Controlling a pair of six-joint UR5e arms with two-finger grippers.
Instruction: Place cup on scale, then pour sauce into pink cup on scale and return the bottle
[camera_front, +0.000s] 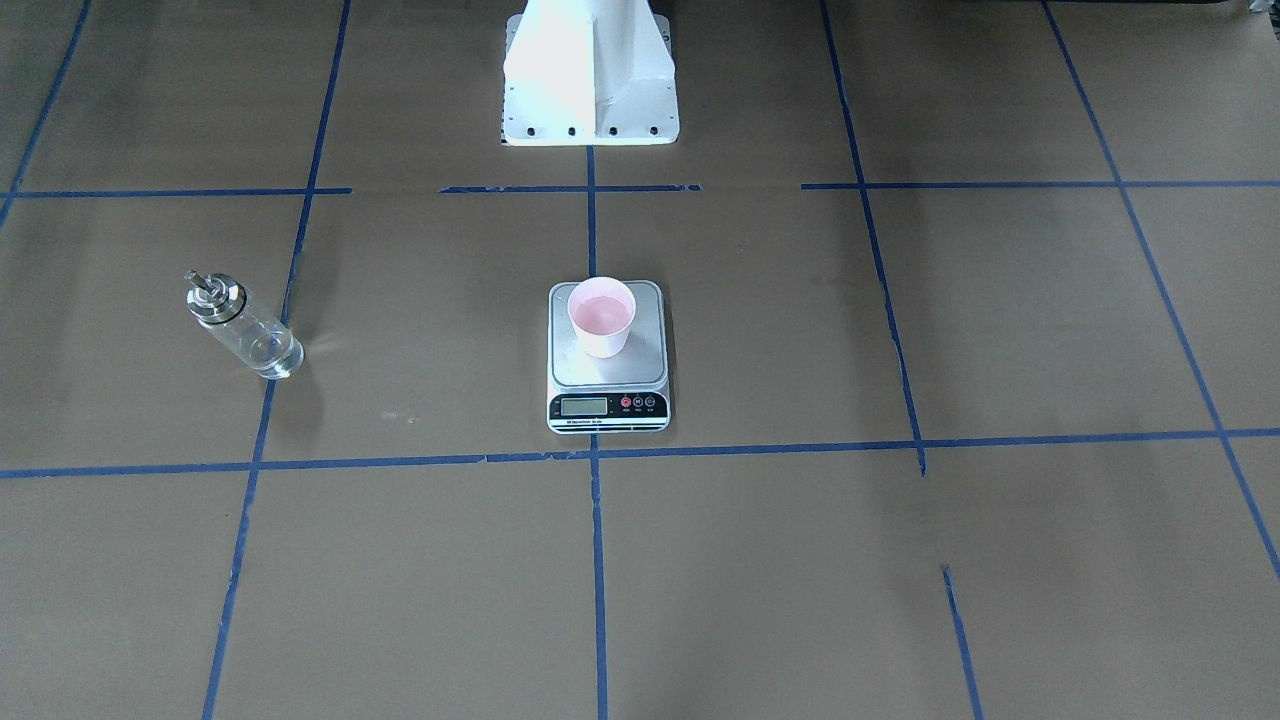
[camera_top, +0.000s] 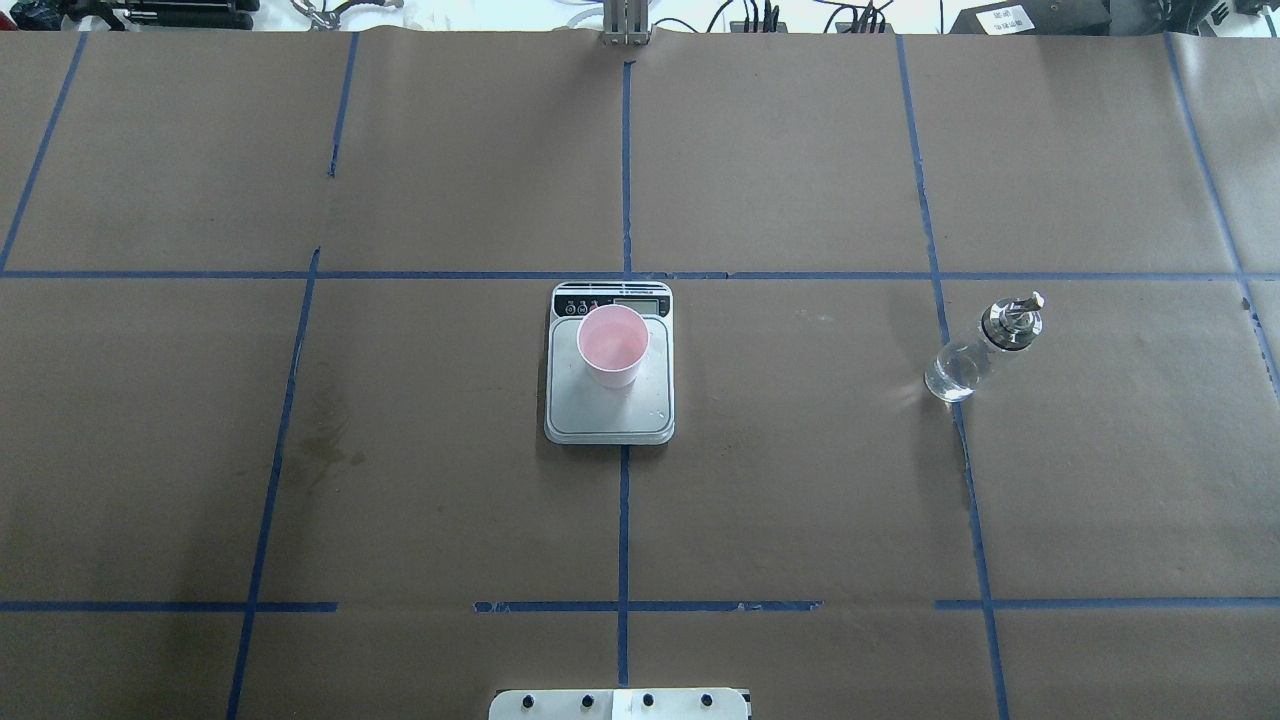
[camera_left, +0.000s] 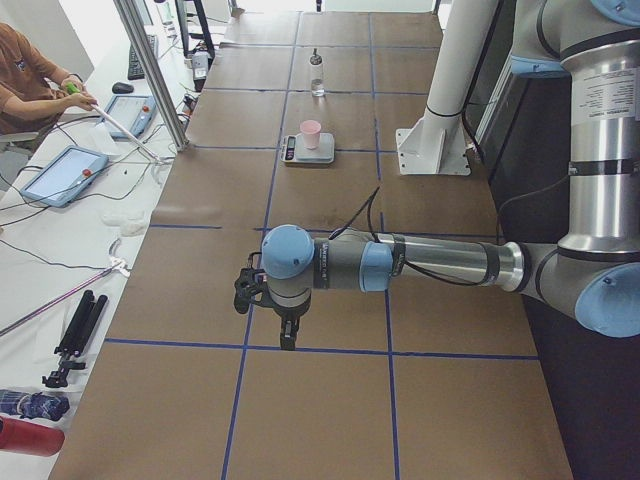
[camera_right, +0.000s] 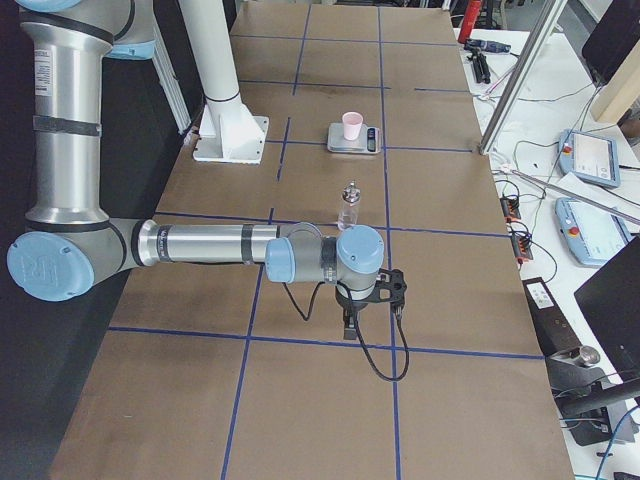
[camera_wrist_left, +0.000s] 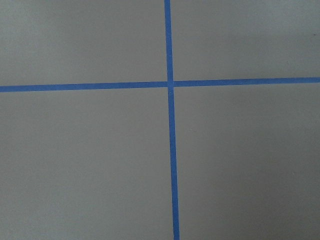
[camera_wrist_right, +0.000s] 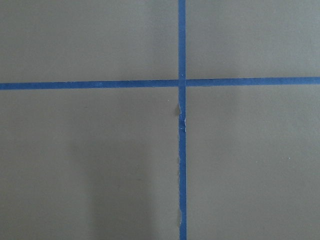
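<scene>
The 2 pairs of jaws hang far from the bottle (camera_top: 975, 350) and cup (camera_top: 612, 345); open or closed, I cannot tell. A glancing approach could topple the bottle.

The pale pink cup (camera_top: 612, 345) stands upright near the middle of the silver-grey platform of the scale (camera_top: 610, 412), open mouth up; its inside is a deeper pink, and whether it holds any liquid cannot be told. The scale lies flat at the table's centre, its black display strip on the side away from the robot. The clear glass bottle (camera_top: 975, 355) stands upright well apart, on the robot's right, on a blue tape line (camera_top: 965, 440), metal collar and spout on top. Colourless sauce (camera_top: 950, 380) shows in its lower part.
</scene>
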